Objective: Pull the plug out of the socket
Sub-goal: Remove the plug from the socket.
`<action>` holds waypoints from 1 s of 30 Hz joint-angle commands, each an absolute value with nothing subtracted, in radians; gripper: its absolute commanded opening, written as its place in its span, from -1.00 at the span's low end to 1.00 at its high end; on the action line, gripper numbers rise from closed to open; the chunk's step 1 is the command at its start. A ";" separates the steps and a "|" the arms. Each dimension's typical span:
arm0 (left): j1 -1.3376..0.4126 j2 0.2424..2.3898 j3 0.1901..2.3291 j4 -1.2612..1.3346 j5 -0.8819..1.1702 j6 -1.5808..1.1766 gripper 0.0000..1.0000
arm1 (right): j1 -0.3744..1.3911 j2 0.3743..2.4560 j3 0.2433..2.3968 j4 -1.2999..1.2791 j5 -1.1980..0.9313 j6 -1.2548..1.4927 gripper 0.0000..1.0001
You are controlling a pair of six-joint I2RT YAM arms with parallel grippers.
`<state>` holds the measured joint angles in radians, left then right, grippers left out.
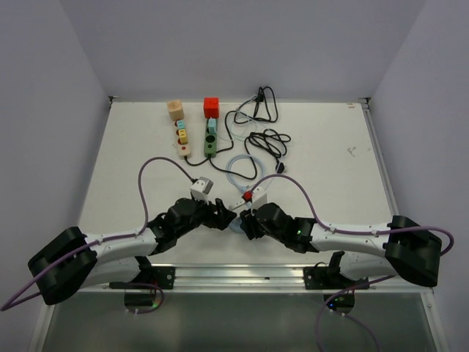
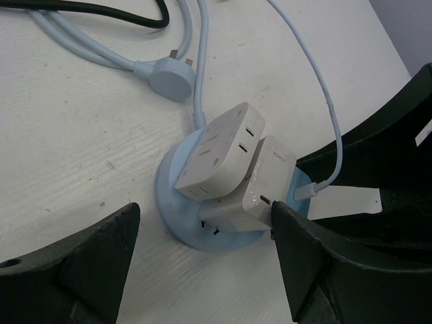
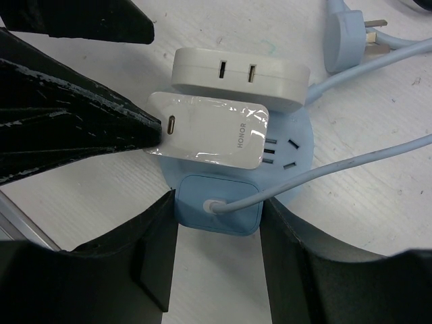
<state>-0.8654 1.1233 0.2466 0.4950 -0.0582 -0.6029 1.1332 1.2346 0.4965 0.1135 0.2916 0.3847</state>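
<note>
A round light-blue socket lies on the white table. A white HONOR charger plug and a wider white adapter stand in it. My left gripper is open beside the charger. Its right finger touches the charger's end, and the left finger stands well apart. My right gripper is shut on a blue square plug with a pale blue cable, at the socket's near edge.
A loose pale blue plug and its cable lie just beyond the socket. Farther back are black cables, two power strips, a red block and a wooden block. A white camera sits on the left arm.
</note>
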 commanded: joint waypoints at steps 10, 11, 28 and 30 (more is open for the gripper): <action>-0.870 1.137 0.140 0.505 -0.164 -0.638 0.62 | 1.137 1.203 0.506 0.124 0.198 0.489 -0.97; -0.870 1.138 0.138 0.506 -0.164 -0.638 0.62 | 1.138 1.221 0.514 0.114 0.198 0.482 -0.97; -0.870 1.172 0.152 0.477 -0.173 -0.630 0.64 | 1.279 1.411 0.710 -0.094 0.480 0.469 -0.95; -0.871 1.170 0.152 0.474 -0.175 -0.629 0.64 | 1.278 1.391 0.687 -0.084 0.472 0.486 -0.94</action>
<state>-0.8711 1.1381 0.1738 0.6228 -0.1249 -0.6716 1.2575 1.4052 0.6991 -0.0849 0.4995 0.4564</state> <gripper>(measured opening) 0.816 0.501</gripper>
